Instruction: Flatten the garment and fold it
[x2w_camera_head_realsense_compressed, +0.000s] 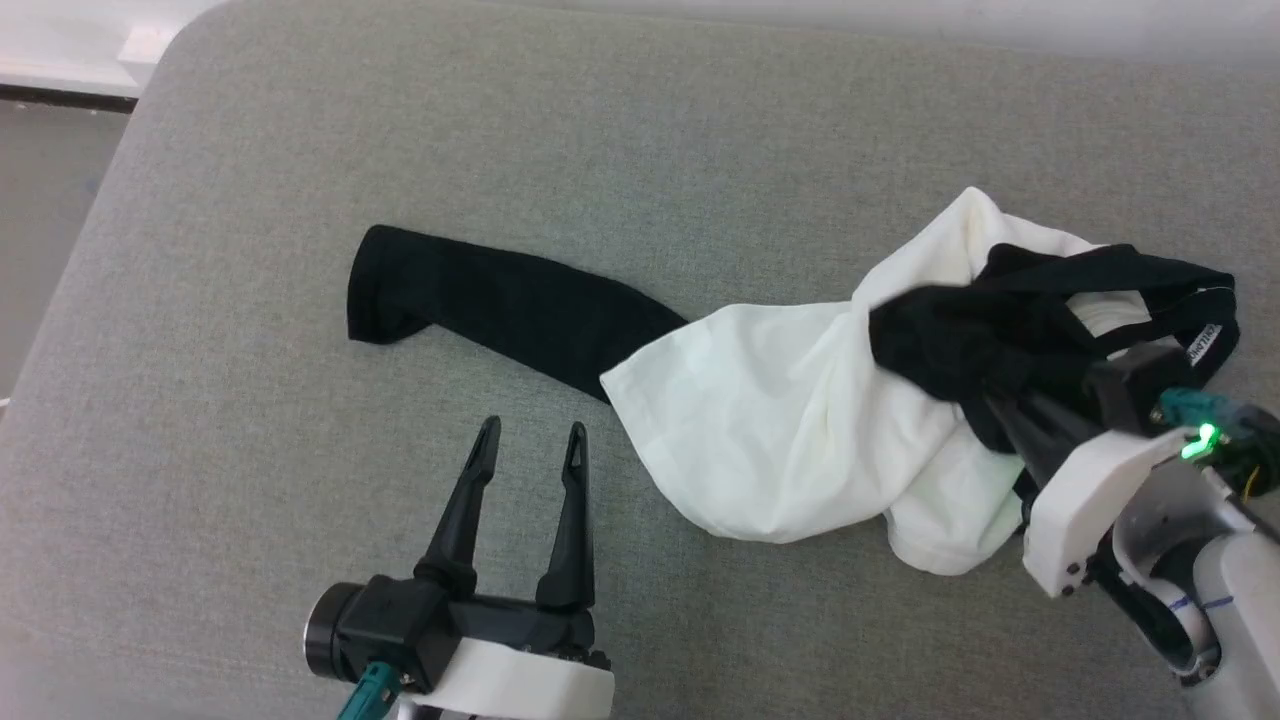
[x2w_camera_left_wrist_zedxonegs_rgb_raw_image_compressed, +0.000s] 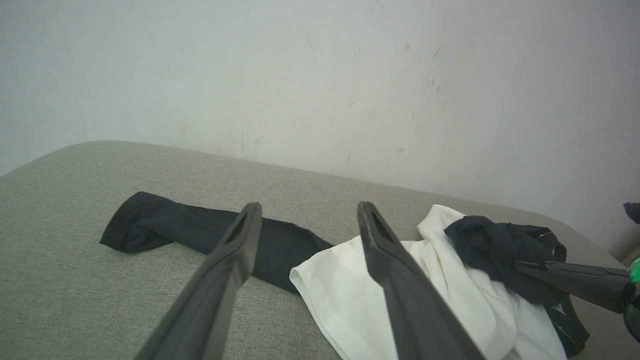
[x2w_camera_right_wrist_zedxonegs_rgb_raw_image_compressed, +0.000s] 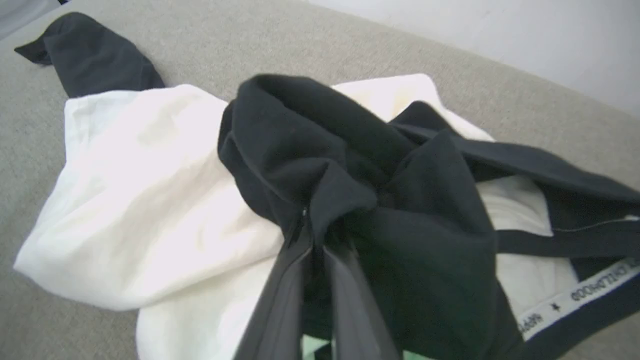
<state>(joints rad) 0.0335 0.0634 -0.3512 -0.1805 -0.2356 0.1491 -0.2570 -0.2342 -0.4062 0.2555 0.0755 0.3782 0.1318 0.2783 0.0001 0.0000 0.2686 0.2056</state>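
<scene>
The right gripper (x2w_camera_right_wrist_zedxonegs_rgb_raw_image_compressed: 312, 240) has its two dark fingers pressed together on a bunched fold of black cloth at the right end of the garment (x2w_camera_head_realsense_compressed: 780, 430). The tips are buried in the fabric, so it is hard to say whether that fold is a sleeve or part of the shoulder. Just beside the grip, the collar band (x2w_camera_right_wrist_zedxonegs_rgb_raw_image_compressed: 575, 300) with its white lettering loops out to the right over a patch of white body. From there the crumpled white body spreads leftward across the grey cushion (x2w_camera_head_realsense_compressed: 640, 130), and one black sleeve (x2w_camera_head_realsense_compressed: 480, 295) lies stretched out flat at the far left end. The left gripper (x2w_camera_head_realsense_compressed: 532, 430) hovers over bare cushion with its fingers spread wide and nothing between them. It is near the white hem and in front of the stretched sleeve, touching neither. A pale, scuffed wall (x2w_camera_left_wrist_zedxonegs_rgb_raw_image_compressed: 320, 75) rises behind the cushion's far edge.
</scene>
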